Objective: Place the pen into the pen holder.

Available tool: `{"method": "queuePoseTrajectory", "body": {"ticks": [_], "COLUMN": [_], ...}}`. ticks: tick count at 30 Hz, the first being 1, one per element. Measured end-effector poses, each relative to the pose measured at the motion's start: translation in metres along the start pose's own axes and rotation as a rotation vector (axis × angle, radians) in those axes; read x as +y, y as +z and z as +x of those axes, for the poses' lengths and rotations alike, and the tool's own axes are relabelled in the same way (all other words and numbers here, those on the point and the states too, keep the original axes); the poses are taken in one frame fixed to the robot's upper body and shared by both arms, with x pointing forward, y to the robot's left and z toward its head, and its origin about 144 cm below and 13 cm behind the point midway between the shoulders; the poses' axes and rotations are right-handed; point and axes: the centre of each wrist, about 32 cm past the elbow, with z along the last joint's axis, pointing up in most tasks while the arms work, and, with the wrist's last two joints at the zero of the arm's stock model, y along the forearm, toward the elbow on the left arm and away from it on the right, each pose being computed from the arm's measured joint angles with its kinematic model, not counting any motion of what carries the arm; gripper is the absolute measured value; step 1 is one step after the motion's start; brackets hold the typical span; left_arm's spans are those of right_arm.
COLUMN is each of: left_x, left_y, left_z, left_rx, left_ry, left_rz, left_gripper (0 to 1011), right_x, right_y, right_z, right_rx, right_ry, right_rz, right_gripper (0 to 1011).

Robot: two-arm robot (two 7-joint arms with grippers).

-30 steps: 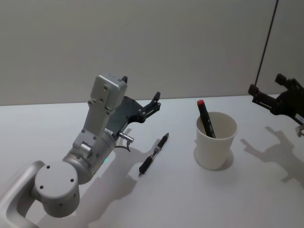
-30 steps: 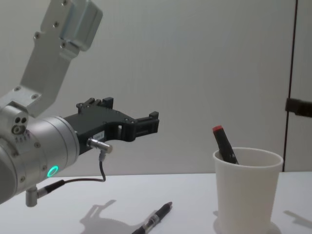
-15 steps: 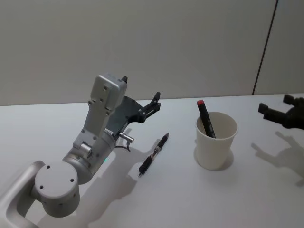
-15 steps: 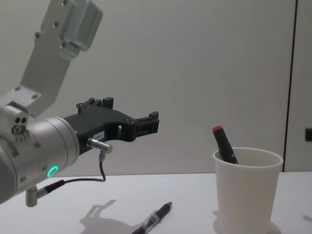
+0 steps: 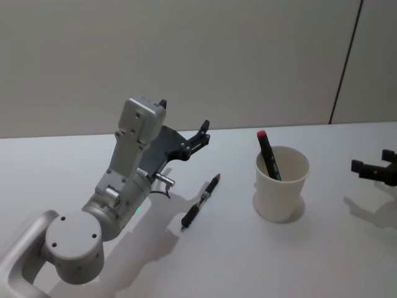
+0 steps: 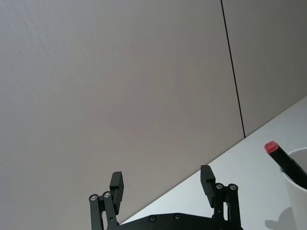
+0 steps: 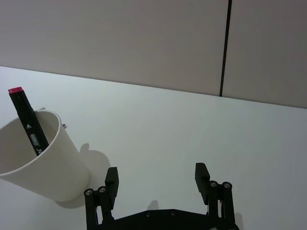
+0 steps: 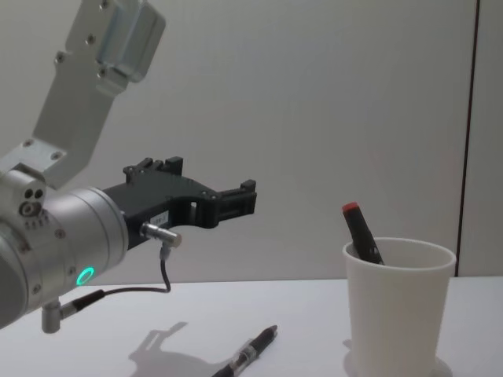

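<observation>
White tabletop (image 5: 248, 261), grey wall (image 5: 186, 49); our left gripper (image 6: 161, 177) and right gripper (image 7: 157, 172) gape empty; black pen (image 5: 200, 203) lies near white paper cup (image 5: 279, 198).

**Pen holder** (image 5: 282, 186): thin white paper, matt, smooth-walled, with a rolled rim. **Marker** (image 5: 268, 155) inside it: black plastic barrel, slightly glossy, with a red plastic cap. **Pen** (image 5: 201, 202): black plastic with a clear, shiny middle section. **Table** (image 5: 236, 261): white, smooth, matt with a faint sheen. **Left arm** (image 5: 124, 167): silver-grey casing in a satin finish, metal by its look, with a polished metal plug (image 8: 157, 233) on its side. **Left gripper** (image 6: 161, 177) and **right gripper** (image 7: 157, 173): matt black plastic jaws with small bright metal screws at the pivots. **Wall** (image 5: 186, 56): plain matt grey panels.
</observation>
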Motion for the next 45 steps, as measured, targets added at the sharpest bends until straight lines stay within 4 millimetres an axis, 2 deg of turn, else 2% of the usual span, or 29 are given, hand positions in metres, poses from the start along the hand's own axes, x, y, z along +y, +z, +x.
{"method": "queuePoseTrajectory", "body": {"ticks": [12, 30, 45], "left_x": [0.0, 0.0, 0.0], "left_y": [0.0, 0.0, 0.0], "left_z": [0.0, 0.0, 0.0], "left_rx": [0.0, 0.0, 0.0], "left_ry": [0.0, 0.0, 0.0], "left_rz": [0.0, 0.0, 0.0], "left_gripper": [999, 1000, 999], "right_x": [0.008, 0.035, 0.048], "right_y": [-0.009, -0.04, -0.057], "right_z": [-0.012, -0.066, -0.109], "right_rx": [-0.03, -0.132, -0.171], "right_ry": [-0.022, -0.117, -0.182], "right_rz": [0.04, 0.232, 0.406], "right_gripper": [1001, 1001, 1001]}}
